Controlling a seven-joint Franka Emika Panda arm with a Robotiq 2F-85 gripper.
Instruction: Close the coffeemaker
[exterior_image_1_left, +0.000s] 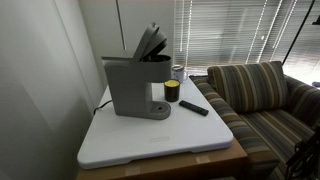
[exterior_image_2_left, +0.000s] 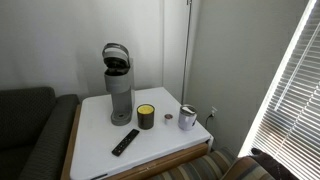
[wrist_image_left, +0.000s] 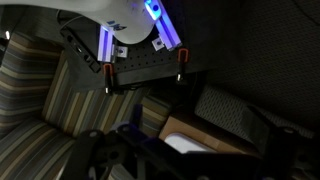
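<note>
Coffeemaker (exterior_image_1_left: 138, 86) is being seen standing at the back of the white tabletop (exterior_image_1_left: 120, 142), close to the wall, in both exterior views. Its hinged lid (exterior_image_1_left: 150, 41) is being held tilted up, so the machine is open. A yellow-and-black cup (exterior_image_2_left: 146, 117) is being shown just beside the drip base, apart from it. A flat black remote (exterior_image_2_left: 125, 142) is lying nearer the table's front edge. A small metal cup (exterior_image_2_left: 188, 118) is sitting farther along, near the table's corner. A striped couch (exterior_image_1_left: 262, 95) is standing next to the table, under the window blinds (exterior_image_1_left: 235, 28). Gripper (wrist_image_left: 140, 152) is being picked up in the wrist view, as a dark shape over the striped upholstery. It's dim, but the claw is spread fully open. Nothing is being touched on the coffeemaker in either exterior view.
</note>
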